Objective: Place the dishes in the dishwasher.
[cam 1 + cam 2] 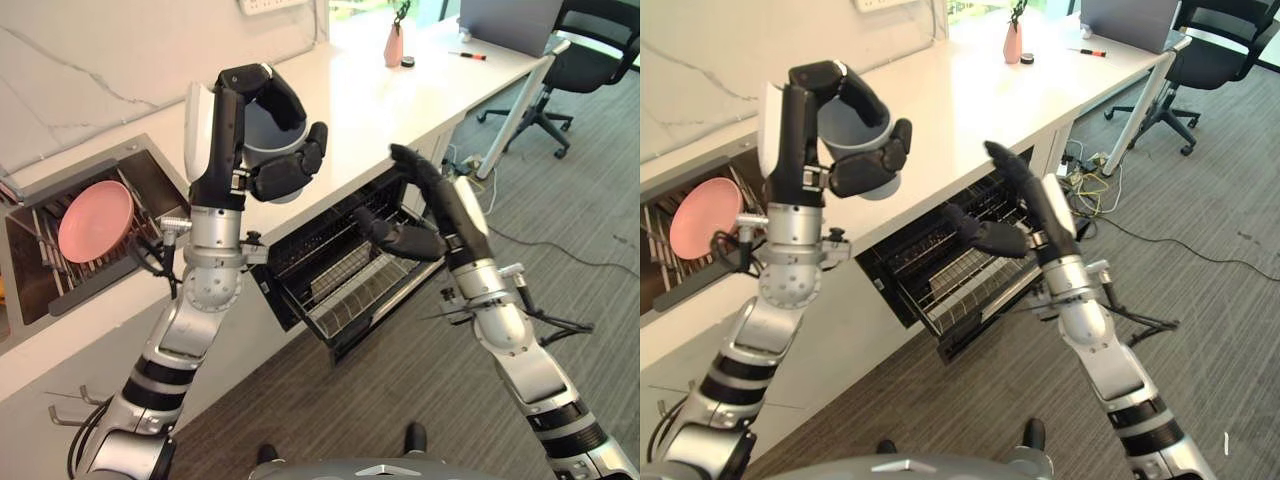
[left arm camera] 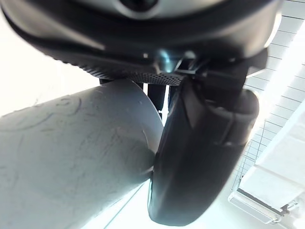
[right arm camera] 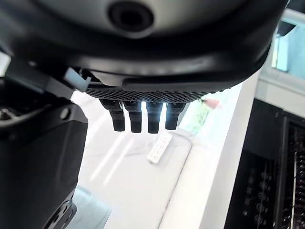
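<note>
the grey bowl [image 1: 262, 138] is held up in the air above the white tabletop [image 1: 360, 95], with the left hand [image 1: 285, 165] and its fingers [image 1: 872, 165] curled round it. below and to the right the dishwasher [image 1: 340, 265] stands open, its wire rack [image 1: 350, 290] pulled out. the right hand [image 1: 425, 210] hovers over that rack, fingers straight and holding nothing. a pink plate [image 1: 95, 220] stands on edge in the sink rack [image 1: 50, 250] at the left. a pink vase [image 1: 394, 45] and an office chair [image 1: 585, 60] are far off.

White counter [image 1: 380, 95], marble wall [image 1: 100, 60], grey carpet [image 1: 590, 200], office chair [image 1: 585, 60].
</note>
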Controlling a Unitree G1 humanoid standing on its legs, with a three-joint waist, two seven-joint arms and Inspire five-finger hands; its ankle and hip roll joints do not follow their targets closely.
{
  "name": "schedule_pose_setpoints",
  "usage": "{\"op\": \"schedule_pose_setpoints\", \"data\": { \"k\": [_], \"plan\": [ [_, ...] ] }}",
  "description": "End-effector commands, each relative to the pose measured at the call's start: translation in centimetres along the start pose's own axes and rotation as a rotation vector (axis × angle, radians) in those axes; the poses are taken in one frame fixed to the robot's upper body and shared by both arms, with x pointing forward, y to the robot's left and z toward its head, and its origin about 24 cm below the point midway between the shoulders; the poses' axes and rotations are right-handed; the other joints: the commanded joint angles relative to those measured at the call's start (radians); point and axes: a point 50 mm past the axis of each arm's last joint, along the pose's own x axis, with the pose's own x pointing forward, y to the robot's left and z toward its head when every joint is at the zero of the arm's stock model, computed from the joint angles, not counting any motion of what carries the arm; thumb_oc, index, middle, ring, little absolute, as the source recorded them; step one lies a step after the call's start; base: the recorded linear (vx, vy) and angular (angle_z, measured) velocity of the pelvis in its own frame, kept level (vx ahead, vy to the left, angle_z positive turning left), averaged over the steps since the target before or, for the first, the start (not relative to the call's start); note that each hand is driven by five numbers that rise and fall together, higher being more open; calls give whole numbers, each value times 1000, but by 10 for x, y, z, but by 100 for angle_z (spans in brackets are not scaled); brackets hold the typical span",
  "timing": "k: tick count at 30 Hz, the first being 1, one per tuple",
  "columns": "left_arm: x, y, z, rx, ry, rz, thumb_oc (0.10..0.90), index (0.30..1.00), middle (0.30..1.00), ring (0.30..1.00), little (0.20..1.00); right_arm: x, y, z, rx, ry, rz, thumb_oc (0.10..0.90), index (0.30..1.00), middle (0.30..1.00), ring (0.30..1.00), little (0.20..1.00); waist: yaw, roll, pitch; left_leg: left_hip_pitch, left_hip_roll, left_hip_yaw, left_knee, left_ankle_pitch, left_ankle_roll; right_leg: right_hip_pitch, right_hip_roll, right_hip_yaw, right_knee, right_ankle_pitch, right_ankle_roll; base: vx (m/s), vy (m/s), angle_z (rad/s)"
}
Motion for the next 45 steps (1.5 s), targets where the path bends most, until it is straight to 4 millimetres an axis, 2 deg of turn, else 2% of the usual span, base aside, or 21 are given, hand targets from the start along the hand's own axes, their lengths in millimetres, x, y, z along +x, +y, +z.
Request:
{"op": "schedule_pose_setpoints", "data": {
  "k": [1,16,23,25,27,28,29,30,32,33,35,45],
  "plan": [
    [44,-3,36,-26,-252,67,400,300,300,300,300,29,-14,68,55,-386,-56,800,900,900,900,900,-10,-21,-69,-9,-16,7,3,22,9,141,-81,-46,15,-93,80,0,0,0],
    [45,-28,50,-142,-262,31,400,300,300,300,300,41,-9,73,-44,-411,-126,800,900,900,900,900,-6,-35,-68,1,-18,7,3,13,17,141,-82,-40,17,-87,82,0,0,0],
    [43,-32,50,-164,-247,33,400,300,300,300,300,42,-9,68,-76,-394,-150,800,900,900,900,900,-1,-39,-70,3,-16,4,3,14,17,145,-79,-43,16,-89,81,0,0,0],
    [42,-38,53,-193,-244,17,400,300,300,300,300,41,-8,57,-90,-340,-153,800,900,900,900,900,3,-43,-72,4,-16,0,3,13,18,148,-76,-48,17,-93,80,0,0,0],
    [42,-38,54,-197,-242,15,400,300,300,300,300,41,-8,55,-90,-334,-153,800,900,900,900,900,4,-44,-73,5,-16,0,3,13,18,149,-77,-49,17,-93,80,0,0,0],
    [41,-41,54,-218,-235,1,400,300,300,300,300,41,-6,55,-80,-330,-144,653,679,679,679,679,7,-45,-74,5,-16,-3,3,13,18,152,-78,-53,17,-94,80,0,0,0],
    [41,-42,54,-219,-235,0,400,300,300,300,300,41,-7,55,-80,-330,-145,618,627,627,627,627,7,-45,-74,5,-16,-4,3,13,18,152,-78,-54,17,-94,80,-9,-1,3],
    [41,-42,55,-231,-232,-5,400,300,300,300,300,41,-6,53,-77,-324,-144,651,676,676,676,676,8,-45,-74,4,-17,-5,3,13,18,153,-78,-56,17,-93,80,0,0,0],
    [41,-42,55,-231,-232,-5,400,300,300,300,300,41,-6,53,-77,-324,-144,651,676,676,676,676,8,-45,-74,4,-17,-5,3,13,18,153,-78,-56,17,-93,80,0,0,0],
    [41,-45,58,-250,-239,-20,400,300,300,300,300,39,-7,50,-72,-309,-142,800,900,900,900,900,9,-46,-75,-1,-18,-9,3,15,18,155,-80,-63,17,-92,80,0,0,0],
    [43,-50,64,-270,-259,-41,400,300,300,300,300,36,-11,43,-85,-274,-150,800,900,900,900,900,4,-46,-77,-12,-22,-18,3,18,16,158,-84,-77,18,-89,81,-3,-5,7],
    [41,-57,69,-301,-264,-84,400,300,300,300,300,38,-10,36,14,-237,-161,800,900,900,900,900,6,-44,-78,-15,-26,-22,3,18,16,161,-91,-88,17,-84,83,-3,0,10]
  ]
}}
